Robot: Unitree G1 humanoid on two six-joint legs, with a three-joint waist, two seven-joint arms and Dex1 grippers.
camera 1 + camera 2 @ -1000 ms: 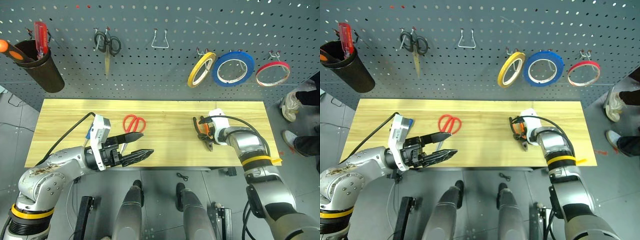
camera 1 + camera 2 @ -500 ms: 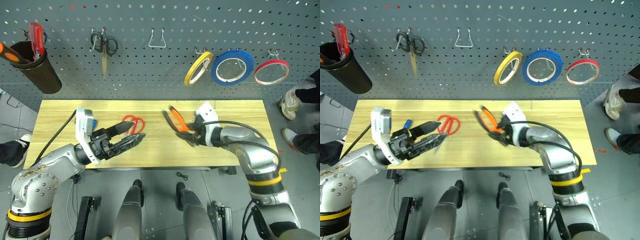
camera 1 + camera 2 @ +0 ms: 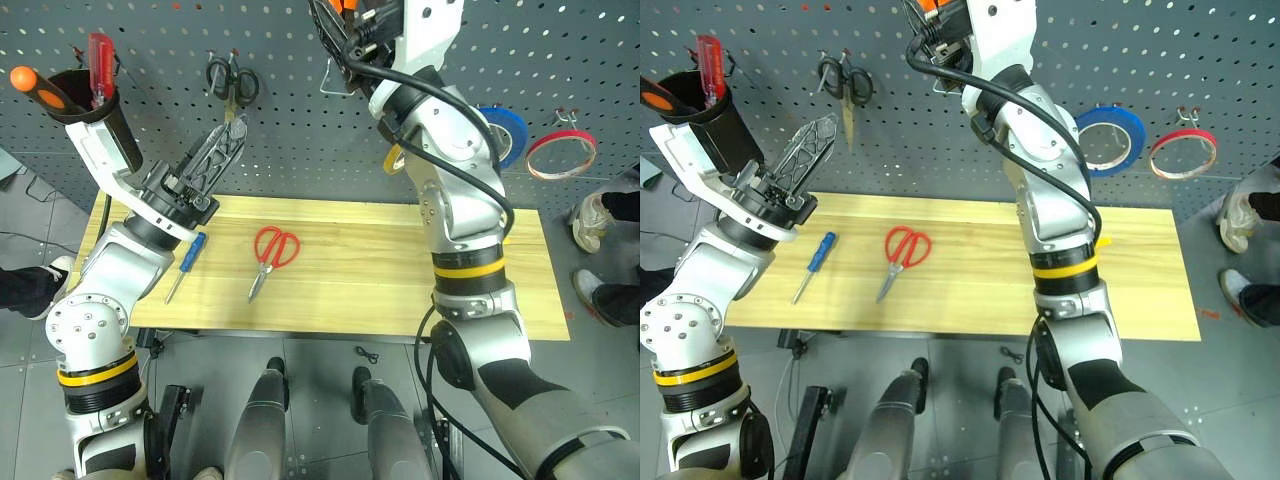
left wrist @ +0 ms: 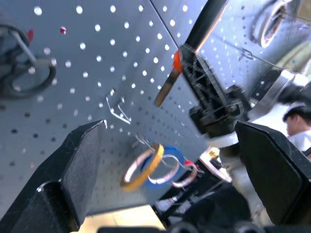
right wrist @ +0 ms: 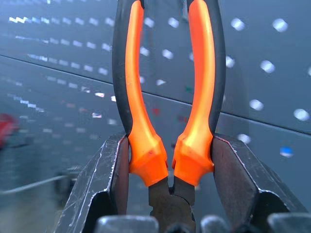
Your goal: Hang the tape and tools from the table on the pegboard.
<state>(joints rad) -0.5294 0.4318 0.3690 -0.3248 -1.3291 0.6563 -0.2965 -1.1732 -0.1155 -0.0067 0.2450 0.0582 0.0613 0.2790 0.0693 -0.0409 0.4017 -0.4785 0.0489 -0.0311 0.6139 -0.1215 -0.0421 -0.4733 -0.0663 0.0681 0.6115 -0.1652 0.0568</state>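
My right gripper (image 5: 170, 165) is raised high against the grey-blue pegboard (image 3: 290, 150) and is shut on the pliers (image 5: 141, 97), whose orange-and-black handles point up from between its fingers. In the left wrist view the pliers (image 4: 194, 43) stand close to the board. My left gripper (image 3: 215, 150) is open and empty, lifted above the left of the table (image 3: 350, 290) and pointing at the board. Red-handled scissors (image 3: 270, 250) and a blue-handled screwdriver (image 3: 185, 265) lie on the table. The yellowish tape (image 4: 150, 162) hangs on a hook and is partly hidden behind my right arm in the head views.
On the pegboard hang black scissors (image 3: 230, 82), a bare wire hook (image 4: 116, 109), a blue tape roll (image 3: 508, 128) and a red tape roll (image 3: 560, 150). A dark cup (image 3: 95, 105) with screwdrivers hangs at the far left. A person's shoes (image 3: 600, 210) stand beside the table's right end.
My right arm has swung up from the table with the pliers to the top of the pegboard. My left gripper has also risen and tilted up toward the board.
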